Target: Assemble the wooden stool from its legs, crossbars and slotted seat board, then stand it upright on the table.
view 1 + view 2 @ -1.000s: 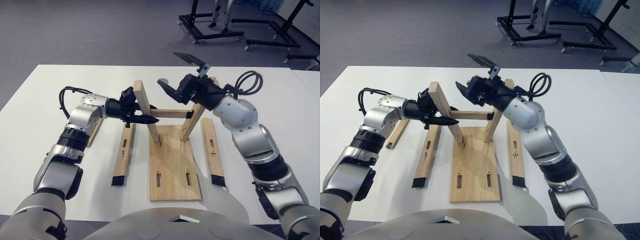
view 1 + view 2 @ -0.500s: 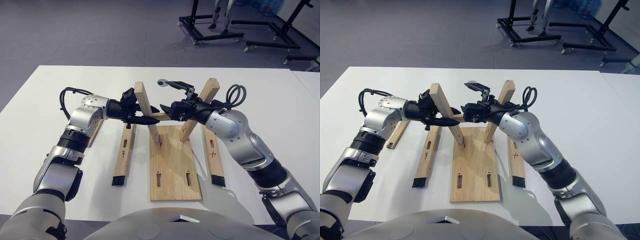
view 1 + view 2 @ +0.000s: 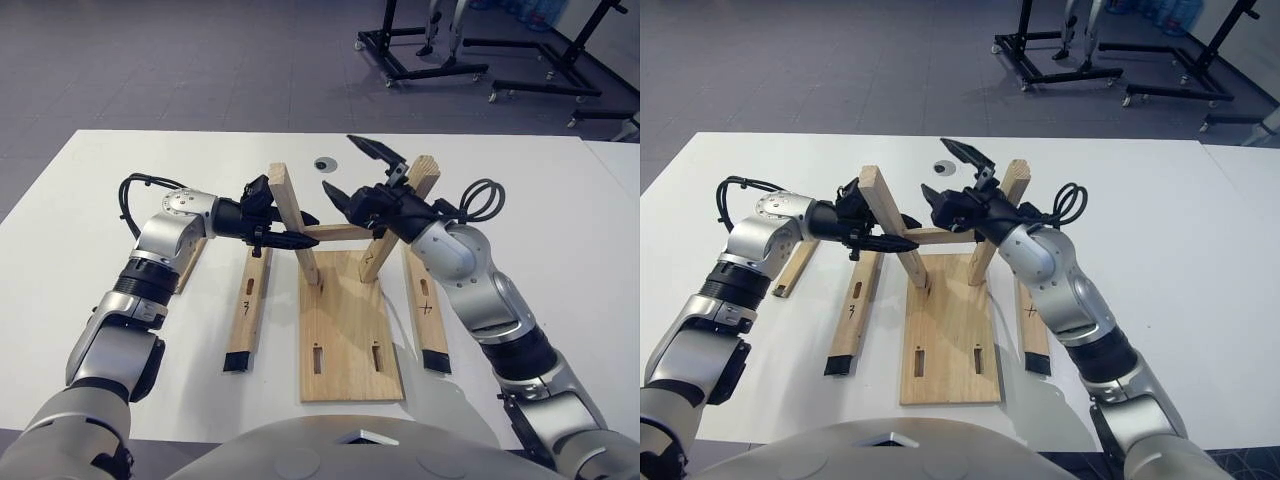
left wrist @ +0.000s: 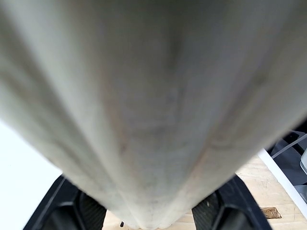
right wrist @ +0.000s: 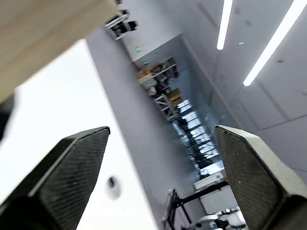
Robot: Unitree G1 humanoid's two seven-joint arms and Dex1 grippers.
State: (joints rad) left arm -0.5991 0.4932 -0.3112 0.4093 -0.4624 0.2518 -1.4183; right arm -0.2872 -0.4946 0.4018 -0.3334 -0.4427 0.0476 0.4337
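Observation:
The slotted seat board (image 3: 350,335) lies flat at the table's middle. Two legs stand in its far slots, leaning apart: the left leg (image 3: 285,195) and the right leg (image 3: 412,190). A crossbar (image 3: 338,232) joins them. My left gripper (image 3: 300,228) is shut on the left leg at crossbar height; in the left wrist view that leg (image 4: 153,96) looms between the black pads (image 4: 91,213). My right gripper (image 3: 338,163) hangs open just above the crossbar, between the two legs, holding nothing. Its fingers (image 5: 72,177) stand wide apart in the right wrist view.
A loose slotted leg (image 3: 249,305) lies flat left of the board, another (image 3: 424,300) right of it. A third wooden piece (image 3: 188,268) lies under my left forearm. A small round hole (image 3: 324,163) marks the white table (image 3: 560,250). Black wheeled frames (image 3: 470,60) stand on the floor beyond.
My right gripper came down from near the right leg's top to the crossbar, then lifted slightly and turned, staying open. The left gripper and the standing legs have not moved.

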